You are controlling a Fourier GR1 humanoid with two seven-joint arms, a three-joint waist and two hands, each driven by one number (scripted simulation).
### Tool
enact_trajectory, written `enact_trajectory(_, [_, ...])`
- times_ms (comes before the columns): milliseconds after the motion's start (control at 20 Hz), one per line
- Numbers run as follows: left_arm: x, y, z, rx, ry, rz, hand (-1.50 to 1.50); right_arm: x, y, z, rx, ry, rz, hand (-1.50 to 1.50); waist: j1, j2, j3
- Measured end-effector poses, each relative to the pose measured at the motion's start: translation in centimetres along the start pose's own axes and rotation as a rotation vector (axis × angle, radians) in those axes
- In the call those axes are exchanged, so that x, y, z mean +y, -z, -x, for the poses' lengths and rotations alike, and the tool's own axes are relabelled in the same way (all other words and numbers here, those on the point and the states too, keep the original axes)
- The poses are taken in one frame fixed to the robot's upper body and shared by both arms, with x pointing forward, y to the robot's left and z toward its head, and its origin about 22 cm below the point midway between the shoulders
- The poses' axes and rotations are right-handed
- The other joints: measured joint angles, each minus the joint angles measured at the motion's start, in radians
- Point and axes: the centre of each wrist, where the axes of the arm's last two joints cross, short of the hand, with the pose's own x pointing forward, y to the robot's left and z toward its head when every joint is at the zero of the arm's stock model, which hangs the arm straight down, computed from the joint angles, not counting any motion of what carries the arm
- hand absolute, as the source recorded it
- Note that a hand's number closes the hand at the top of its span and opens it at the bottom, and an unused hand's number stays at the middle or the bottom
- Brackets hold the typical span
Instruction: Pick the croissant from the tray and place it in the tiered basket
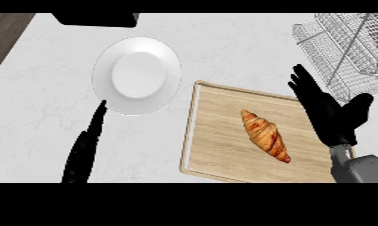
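There was one croissant [265, 135], one tray [214, 155], one plate [136, 75] and one wire basket [339, 45] in front of me, all on the pale desk [221, 45]. The croissant lay alone on the wooden tray, slanting from upper left to lower right, a little right of the tray's middle, and nothing touched it. My right hand [328, 110] was over the tray's right edge, fingers straight and spread, thumb out toward the basket, holding nothing; it was just beside the croissant but apart from it. The basket stood at the far right corner, beyond my right hand, and I could see nothing lying in the part that showed. The white plate sat left of the tray, near its upper left corner, with nothing on it. My left hand [88, 140] was below the plate, seen edge-on, fingers straight and pointing up at the plate's lower rim, holding nothing. A dark block [96, 18] sat at the far edge above the plate.
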Motion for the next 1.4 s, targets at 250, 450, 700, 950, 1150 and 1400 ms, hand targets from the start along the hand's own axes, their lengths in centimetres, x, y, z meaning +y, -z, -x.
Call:
enact_trajectory(250, [-0.5, 1.3, -3.2, -0.135, -0.035, -0.011, 0.0, 2.4, 2.2, -5.7, -0.184, 0.009, -0.344, 1.5, 0.012, -0.002, 0.018])
enact_trajectory(450, [-1.8, 2.8, -5.9, -0.223, -0.078, 0.0, 0.0, 3.0, 3.7, -9.0, -0.299, 0.029, -0.485, -1.5, 0.011, 0.006, 0.024])
enact_trajectory(700, [-2.7, 3.8, -7.9, -0.264, -0.108, 0.018, 0.0, 3.4, 4.8, -8.8, -0.188, 0.11, -0.863, -1.5, 0.018, 0.015, 0.022])
enact_trajectory(950, [-2.9, 4.4, -9.1, -0.265, -0.123, 0.01, 0.0, -0.9, 6.1, -12.7, -0.245, 0.044, -1.117, -1.5, 0.004, 0.009, 0.021])
enact_trajectory(1150, [-2.9, 4.6, -9.4, -0.262, -0.12, 0.009, 0.0, -3.3, 5.6, -19.1, -0.34, -0.224, -1.208, -1.5, -0.002, 0.004, 0.021])
enact_trajectory(1400, [-2.7, 5.0, -9.5, -0.251, -0.116, -0.008, 0.0, -2.0, 2.4, -27.2, -0.469, -0.652, -1.263, -1.5, -0.011, -0.002, 0.02])
